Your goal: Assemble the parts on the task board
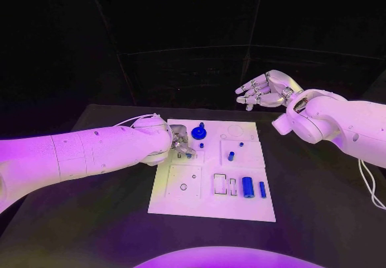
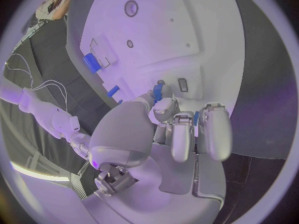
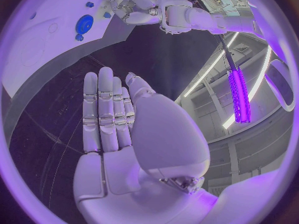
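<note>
- The white task board (image 1: 211, 198) is lying flat in the middle of the black worktop (image 1: 322, 212), with recesses and outlined slots across its surface.
- A round blue knob part (image 1: 198, 133) is standing at the board's far edge, near the middle.
- A small blue peg (image 1: 231, 156) is sitting upright near the board's centre, with a smaller blue peg (image 1: 240, 144) just beyond it.
- A short blue cylinder (image 1: 247, 187) is lying on the near right part of the board, and a thin blue bar (image 1: 262, 189) is lying just to its right; empty rectangular outlines are sitting just to their left.
- The left hand (image 1: 178, 143) is reaching over the board's far left part, fingers curled down; in the left wrist view its fingertips (image 2: 161, 97) are pinching a small blue part (image 2: 157, 90) above the board surface, beside a small rectangular slot (image 2: 183, 84).
- The left arm is covering the board's left edge, hiding what is lying under it.
- The right hand (image 1: 264, 90) is hanging in the air beyond the board's far right corner, well apart from everything, fingers loosely spread and holding nothing; the right wrist view shows its fingers (image 3: 106, 109) lying straight and side by side.
</note>
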### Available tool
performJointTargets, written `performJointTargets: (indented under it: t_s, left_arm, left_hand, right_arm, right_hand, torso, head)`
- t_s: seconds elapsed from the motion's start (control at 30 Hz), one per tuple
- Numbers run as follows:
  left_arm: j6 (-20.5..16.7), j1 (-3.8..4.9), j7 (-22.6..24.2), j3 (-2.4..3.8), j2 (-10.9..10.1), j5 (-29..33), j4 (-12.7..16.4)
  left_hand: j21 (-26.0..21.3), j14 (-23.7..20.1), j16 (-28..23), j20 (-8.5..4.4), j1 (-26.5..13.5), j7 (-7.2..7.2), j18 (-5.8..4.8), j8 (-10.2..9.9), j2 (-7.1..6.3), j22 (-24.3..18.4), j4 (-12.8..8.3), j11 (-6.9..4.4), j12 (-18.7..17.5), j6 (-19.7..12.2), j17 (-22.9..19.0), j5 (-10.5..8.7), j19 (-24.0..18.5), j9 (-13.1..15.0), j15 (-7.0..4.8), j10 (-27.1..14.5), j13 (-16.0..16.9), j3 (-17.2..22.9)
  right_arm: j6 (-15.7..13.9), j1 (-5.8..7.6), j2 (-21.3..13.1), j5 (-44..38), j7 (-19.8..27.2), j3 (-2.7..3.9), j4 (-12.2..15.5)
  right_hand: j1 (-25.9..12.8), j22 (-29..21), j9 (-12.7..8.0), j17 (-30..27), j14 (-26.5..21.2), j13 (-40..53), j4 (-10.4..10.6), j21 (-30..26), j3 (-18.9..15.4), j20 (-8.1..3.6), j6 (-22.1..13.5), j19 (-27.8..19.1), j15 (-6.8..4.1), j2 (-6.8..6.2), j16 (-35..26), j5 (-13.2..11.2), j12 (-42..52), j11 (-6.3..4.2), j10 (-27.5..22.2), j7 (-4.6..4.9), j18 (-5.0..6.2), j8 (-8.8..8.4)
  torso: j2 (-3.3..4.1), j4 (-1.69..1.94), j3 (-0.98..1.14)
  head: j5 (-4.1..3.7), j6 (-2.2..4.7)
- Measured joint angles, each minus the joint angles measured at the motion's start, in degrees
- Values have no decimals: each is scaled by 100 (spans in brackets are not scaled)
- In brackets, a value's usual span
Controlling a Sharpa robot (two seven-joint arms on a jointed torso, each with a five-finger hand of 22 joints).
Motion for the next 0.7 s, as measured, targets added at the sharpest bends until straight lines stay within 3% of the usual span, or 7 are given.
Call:
performJointTargets:
  t_s: [0.7]
  left_arm:
    - [106,-5,-5,2,-70,-9,52]
  left_hand:
    - [0,0,0,0,-39,-2,0,23,-75,-1,-16,-7,-38,19,0,-6,0,41,0,8,-21,79]
  right_arm:
    - [26,0,10,-1,2,0,-28]
  right_hand:
    - [0,-6,0,7,0,1,16,-21,16,0,0,0,0,0,0,0,-23,0,0,0,0,0]
  torso:
    - [1,-1,1]
  head:
    - [46,-14]
